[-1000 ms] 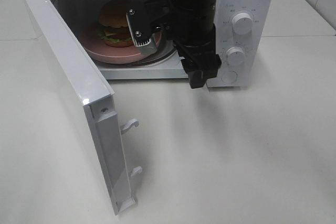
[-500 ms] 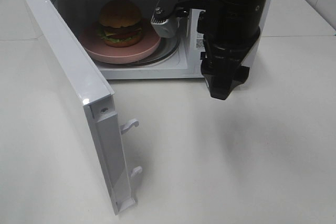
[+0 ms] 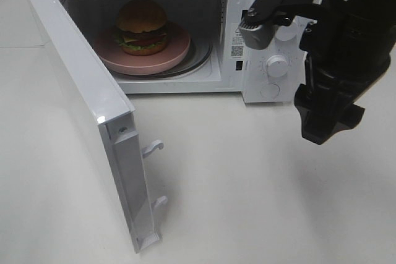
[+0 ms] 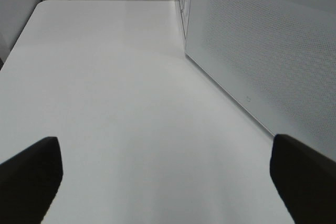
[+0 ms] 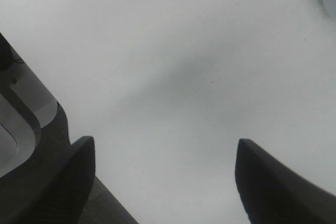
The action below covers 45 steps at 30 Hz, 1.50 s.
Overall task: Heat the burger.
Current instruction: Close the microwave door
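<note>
Burger point(image 3: 142, 27) on pink plate point(image 3: 178, 51), upper left, inside the open microwave oven point(image 3: 267, 94). Right gripper point(image 5: 165, 179) and left gripper point(image 4: 167, 182): claws apart, empty. To close the door point(image 3: 80, 85), push its outer face squarely until the latch hooks point(image 3: 153, 147) seat. QR sticker point(image 3: 237, 50): print illegible.

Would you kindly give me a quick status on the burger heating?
Left claw open, right claw open, both empty. Burger on pink plate inside microwave. Door wide open.
</note>
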Each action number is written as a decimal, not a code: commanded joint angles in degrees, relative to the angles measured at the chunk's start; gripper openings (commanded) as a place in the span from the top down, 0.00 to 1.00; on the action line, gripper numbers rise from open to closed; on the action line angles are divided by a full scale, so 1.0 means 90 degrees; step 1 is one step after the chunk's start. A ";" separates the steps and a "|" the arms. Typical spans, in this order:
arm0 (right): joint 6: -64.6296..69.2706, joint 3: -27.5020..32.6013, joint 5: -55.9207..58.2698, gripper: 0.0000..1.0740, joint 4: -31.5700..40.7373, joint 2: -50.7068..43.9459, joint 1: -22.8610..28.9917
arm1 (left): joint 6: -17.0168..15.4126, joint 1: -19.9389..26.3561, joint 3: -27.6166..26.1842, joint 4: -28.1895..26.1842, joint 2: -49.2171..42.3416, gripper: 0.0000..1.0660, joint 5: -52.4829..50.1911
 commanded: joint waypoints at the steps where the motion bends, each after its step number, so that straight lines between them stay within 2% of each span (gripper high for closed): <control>1: 0.0363 0.0299 0.0115 0.34 -0.0064 -0.0229 -0.0204 | -0.0032 0.0013 0.0006 -0.0006 -0.0121 0.05 -0.0083; 9: 0.0700 0.0560 -0.0083 0.34 0.0166 -0.0280 -0.0446 | -0.0032 0.0013 0.0006 -0.0006 -0.0121 0.05 -0.0083; 12: 0.1101 0.0751 -0.0191 0.34 0.0191 -0.0357 -0.0783 | -0.0032 0.0013 0.0006 -0.0006 -0.0121 0.05 -0.0083; 13: 0.1350 0.0872 -0.0242 0.34 0.0121 -0.0465 -0.1063 | -0.0032 0.0013 0.0006 -0.0006 -0.0121 0.05 -0.0083; 14: 0.1350 0.0872 -0.0242 0.34 0.0121 -0.0465 -0.1063 | -0.0032 0.0013 0.0006 -0.0006 -0.0121 0.05 -0.0083; 16: 0.1617 0.1038 -0.0331 0.34 -0.0102 -0.0662 -0.1566 | -0.0032 0.0013 0.0006 -0.0006 -0.0121 0.05 -0.0083; 17: 0.1617 0.1038 -0.0331 0.34 -0.0102 -0.0662 -0.1566 | -0.0032 0.0013 0.0006 -0.0006 -0.0121 0.05 -0.0083; 19: 0.1999 0.1324 -0.0872 0.34 -0.0229 -0.1006 -0.2400 | -0.0032 0.0013 0.0006 -0.0006 -0.0121 0.05 -0.0083; 20: 0.1999 0.1324 -0.0872 0.34 -0.0229 -0.1006 -0.2400 | -0.0032 0.0013 0.0006 -0.0006 -0.0121 0.05 -0.0083; 22: 0.2209 0.1502 -0.1210 0.34 -0.0197 -0.1248 -0.2967 | -0.0032 0.0013 0.0006 -0.0006 -0.0121 0.05 -0.0083; 23: 0.2209 0.1502 -0.1210 0.34 -0.0197 -0.1248 -0.2967 | -0.0032 0.0013 0.0006 -0.0006 -0.0121 0.05 -0.0083; 25: 0.2693 0.1891 -0.1547 0.34 -0.0216 -0.1865 -0.4049 | -0.0032 0.0013 0.0006 -0.0006 -0.0121 0.05 -0.0083; 27: 0.2750 0.1974 -0.1572 0.34 -0.0229 -0.2031 -0.4183 | -0.0032 0.0013 0.0006 -0.0006 -0.0121 0.05 -0.0083; 28: 0.2827 0.2184 -0.1592 0.34 -0.0255 -0.2483 -0.4361 | -0.0032 0.0013 0.0006 -0.0006 -0.0121 0.05 -0.0083; 29: 0.2827 0.2184 -0.1592 0.34 -0.0255 -0.2483 -0.4361 | -0.0032 0.0013 0.0006 -0.0006 -0.0121 0.05 -0.0083; 31: 0.2858 0.2578 -0.1585 0.34 -0.0236 -0.3228 -0.4393 | -0.0032 0.0013 0.0006 -0.0006 -0.0121 0.05 -0.0083; 34: 0.2865 0.2737 -0.1572 0.34 -0.0216 -0.3514 -0.4393 | -0.0032 0.0013 0.0006 -0.0006 -0.0121 0.05 -0.0083; 36: 0.2890 0.3177 -0.1560 0.34 -0.0191 -0.4374 -0.4393 | -0.0032 0.0013 0.0006 -0.0006 -0.0121 0.05 -0.0083; 37: 0.2890 0.3177 -0.1560 0.34 -0.0191 -0.4374 -0.4393 | -0.0032 0.0013 0.0006 -0.0006 -0.0121 0.05 -0.0083; 39: 0.2922 0.3635 -0.1553 0.34 -0.0185 -0.5723 -0.4393 | -0.0032 0.0013 0.0006 -0.0006 -0.0121 0.05 -0.0083; 40: 0.2922 0.3635 -0.1553 0.34 -0.0185 -0.5723 -0.4393 | -0.0032 0.0013 0.0006 -0.0006 -0.0121 0.05 -0.0083; 42: 0.2922 0.3864 -0.1483 0.34 -0.0172 -0.6614 -0.4393 | -0.0032 0.0013 0.0006 -0.0006 -0.0121 0.05 -0.0083; 44: 0.2922 0.3922 -0.1439 0.34 -0.0172 -0.6831 -0.4393 | -0.0032 0.0013 0.0006 -0.0006 -0.0121 0.05 -0.0083; 45: 0.2922 0.4055 -0.1350 0.34 -0.0178 -0.7283 -0.4393 | -0.0032 0.0013 0.0006 -0.0006 -0.0121 0.05 -0.0083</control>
